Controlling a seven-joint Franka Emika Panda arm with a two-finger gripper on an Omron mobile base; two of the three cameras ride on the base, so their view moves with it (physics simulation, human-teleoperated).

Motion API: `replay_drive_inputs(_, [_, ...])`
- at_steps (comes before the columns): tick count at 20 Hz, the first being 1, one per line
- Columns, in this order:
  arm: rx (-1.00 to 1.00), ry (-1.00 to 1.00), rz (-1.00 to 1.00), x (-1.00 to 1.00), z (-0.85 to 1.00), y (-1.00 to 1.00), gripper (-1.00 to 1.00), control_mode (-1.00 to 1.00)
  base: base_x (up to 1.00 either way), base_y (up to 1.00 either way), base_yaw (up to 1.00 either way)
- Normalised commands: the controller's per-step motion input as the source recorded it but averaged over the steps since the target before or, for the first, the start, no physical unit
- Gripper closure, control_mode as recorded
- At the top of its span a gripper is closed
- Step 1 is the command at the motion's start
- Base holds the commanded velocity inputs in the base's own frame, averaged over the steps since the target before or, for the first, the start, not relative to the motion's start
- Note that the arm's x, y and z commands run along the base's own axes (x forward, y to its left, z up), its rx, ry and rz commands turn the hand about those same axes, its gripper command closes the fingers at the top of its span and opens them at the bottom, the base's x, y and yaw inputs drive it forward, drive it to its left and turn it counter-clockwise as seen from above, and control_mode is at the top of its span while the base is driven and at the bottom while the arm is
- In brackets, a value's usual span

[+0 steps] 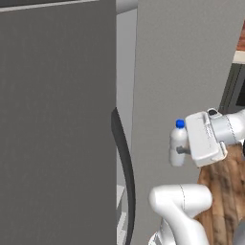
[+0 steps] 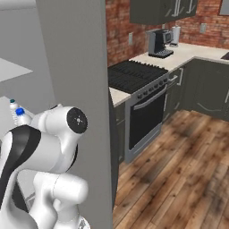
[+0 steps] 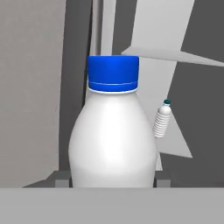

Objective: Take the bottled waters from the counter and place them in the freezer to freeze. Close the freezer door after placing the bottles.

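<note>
Gripping a small white plastic bottle with a blue cap point(image 3: 113, 131), the two-finger gripper point(image 3: 113, 183) has its dark finger tips closed against the bottle's lower sides, one tip showing at each side of the body in the hand view; the bottle stands upright between them, cap uppermost; in the left base view the same bottle point(image 1: 178, 142) hangs at the front of the white hand point(image 1: 206, 139), held in the air in front of a tall flat grey door panel point(image 1: 177, 72) that stands swung open; left of it, a long dark vertical bar handle point(image 1: 125, 167) curves down beside the second grey door point(image 1: 57, 119), with a narrow gap between the two panels; in the right base view the held bottle's blue cap point(image 2: 19, 112) peeks over the white arm, which covers most of its body; farther in, a second small clear bottle with a darker cap point(image 3: 162, 120) stands upright inside the grey freezer compartment point(image 3: 151, 39), on a pale shelf, well apart from the held one; the same far bottle point(image 2: 13, 106) shows just behind the blue cap in the right base view; off to the right, beyond the open door, lie a black stove top point(image 2: 134, 74), a beige speckled counter point(image 2: 188, 51) carrying a dark coffee machine point(image 2: 159, 42), a red brick wall point(image 2: 120, 27), and a wooden plank floor point(image 2: 179, 170).
</note>
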Motion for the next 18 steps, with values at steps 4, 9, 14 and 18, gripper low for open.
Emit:
replay_drive_inputs(4, [0.06, 0.0, -0.02, 0.21, 0.01, 0.76, 1.0, -1.0, 0.0, 0.0, 0.0])
replay_drive_inputs(9, [0.19, 0.04, -0.02, 0.37, 0.39, 0.2, 1.0, -1.0, 0.0, 0.0, 0.0])
replay_drive_inputs(14, [0.18, 0.16, 0.03, 0.2, 0.23, 0.0, 1.0, -1.0, 0.0, 0.0, 0.0])
replay_drive_inputs(18, [0.1, 0.02, 0.03, 0.14, 0.2, 0.09, 1.0, -1.0, 0.0, 0.0, 0.0])
